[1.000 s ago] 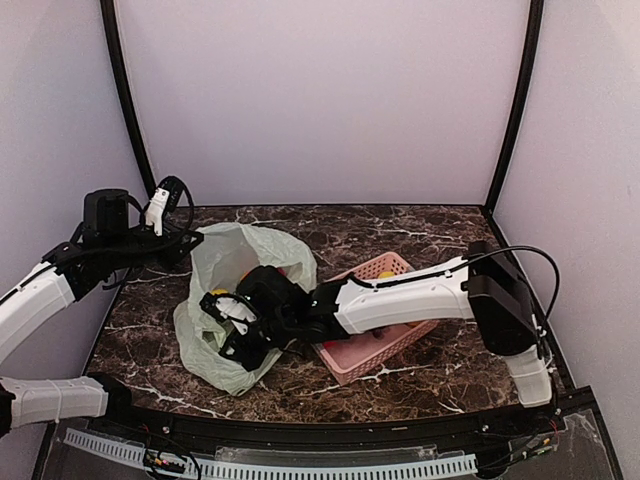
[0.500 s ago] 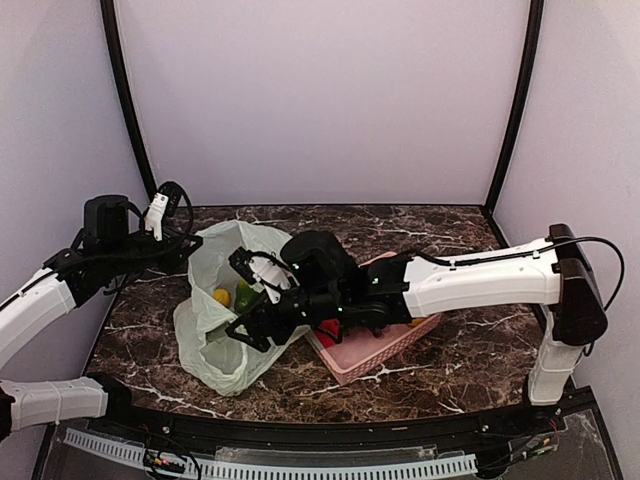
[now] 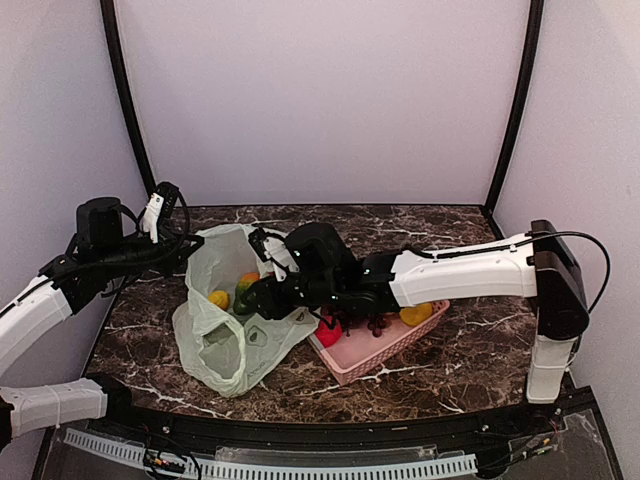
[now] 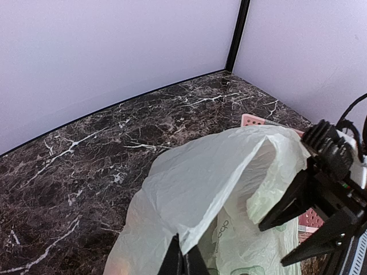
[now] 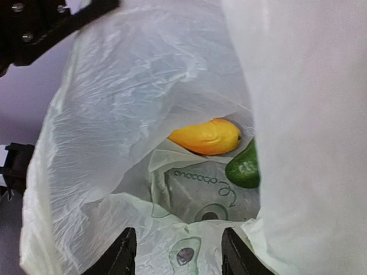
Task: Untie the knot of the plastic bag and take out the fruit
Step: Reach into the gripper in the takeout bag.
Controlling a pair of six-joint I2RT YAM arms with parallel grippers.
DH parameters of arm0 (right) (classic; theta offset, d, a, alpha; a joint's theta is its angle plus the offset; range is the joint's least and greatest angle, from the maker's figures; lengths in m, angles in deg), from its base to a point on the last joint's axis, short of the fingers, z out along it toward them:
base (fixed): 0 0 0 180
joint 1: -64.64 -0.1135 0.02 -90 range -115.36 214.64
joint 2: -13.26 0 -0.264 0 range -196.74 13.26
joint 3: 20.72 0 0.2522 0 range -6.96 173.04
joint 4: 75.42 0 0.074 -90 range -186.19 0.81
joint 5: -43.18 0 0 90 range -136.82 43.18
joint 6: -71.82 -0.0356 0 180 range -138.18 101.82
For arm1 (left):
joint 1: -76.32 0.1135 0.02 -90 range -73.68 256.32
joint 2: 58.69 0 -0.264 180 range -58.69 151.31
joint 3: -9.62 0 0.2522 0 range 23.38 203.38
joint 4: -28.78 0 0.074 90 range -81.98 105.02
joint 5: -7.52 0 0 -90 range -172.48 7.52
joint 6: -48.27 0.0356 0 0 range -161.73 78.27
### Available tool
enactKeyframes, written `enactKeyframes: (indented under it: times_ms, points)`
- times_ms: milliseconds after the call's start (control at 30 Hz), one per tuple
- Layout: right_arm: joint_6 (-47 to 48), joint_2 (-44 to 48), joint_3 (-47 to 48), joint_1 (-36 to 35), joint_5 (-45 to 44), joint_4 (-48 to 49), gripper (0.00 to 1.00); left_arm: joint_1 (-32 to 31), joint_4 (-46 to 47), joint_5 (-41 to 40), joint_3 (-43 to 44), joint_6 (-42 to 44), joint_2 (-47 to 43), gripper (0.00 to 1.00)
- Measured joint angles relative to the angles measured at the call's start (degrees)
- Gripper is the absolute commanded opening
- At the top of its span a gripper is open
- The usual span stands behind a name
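Bag (image 3: 215, 350) lies on the counter (image 3: 440, 230), rim pinched up by the left fingers (image 4: 171, 264) so its mouth gapes. Right fingers (image 5: 121, 252), spread and empty, hover over the mango (image 5: 206, 136) inside.

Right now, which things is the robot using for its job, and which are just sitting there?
For the job: plastic bag, orange-yellow fruit and green fruit inside it, left gripper pinching the bag's edge, right gripper open at its mouth.
Just sitting there: pink basket, marble table.
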Motion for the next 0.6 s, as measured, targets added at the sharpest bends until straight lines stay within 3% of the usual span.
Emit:
enactKeyframes:
  times_ms: [333,467,600]
  points:
    - [0.11,-12.48,9.64,0.81,-3.91,-4.15,0.46,-0.68,2.80,5.46,0.00,-1.60,0.85,0.01]
    - [0.04,-15.08,12.50,1.14,-2.12,-4.50,0.62,-2.84,5.46,6.91,-0.02,-3.85,2.01,0.01]
    - [-0.63,-16.63,14.56,1.42,-2.89,-5.18,0.70,-5.22,8.13,8.13,-0.02,-5.51,3.78,0.01]
